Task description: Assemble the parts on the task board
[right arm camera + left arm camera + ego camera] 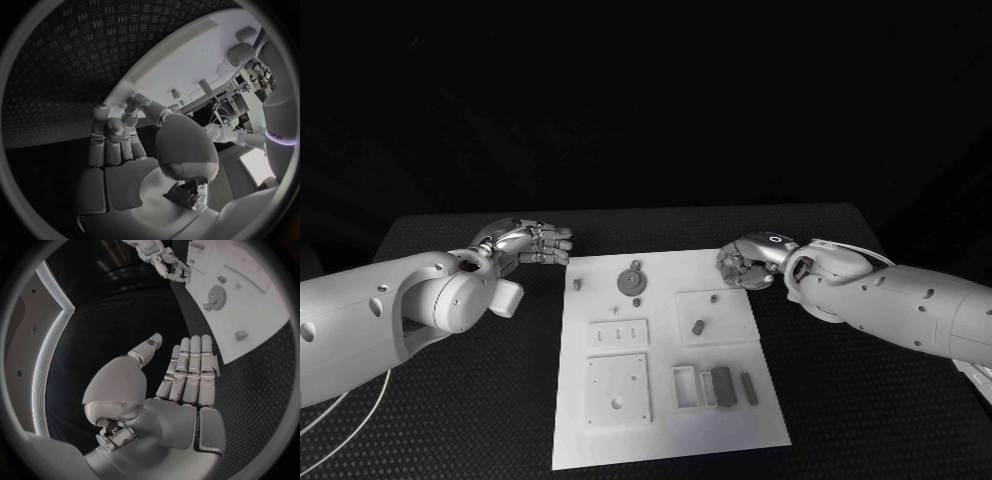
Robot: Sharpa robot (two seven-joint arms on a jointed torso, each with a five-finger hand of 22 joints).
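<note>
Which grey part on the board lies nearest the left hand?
The small grey peg at the task board's far left edge, just right of the left hand; the round disc part lies farther right.

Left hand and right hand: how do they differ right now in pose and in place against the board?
The left hand hovers off the board's far left corner, over the black table; the right hand is at the board's far right edge. In its wrist view the left hand's fingers lie straight and together; the right hand's fingers curl slightly. The left hand holds nothing; the right has a small grey part between thumb and fingertips.
</note>
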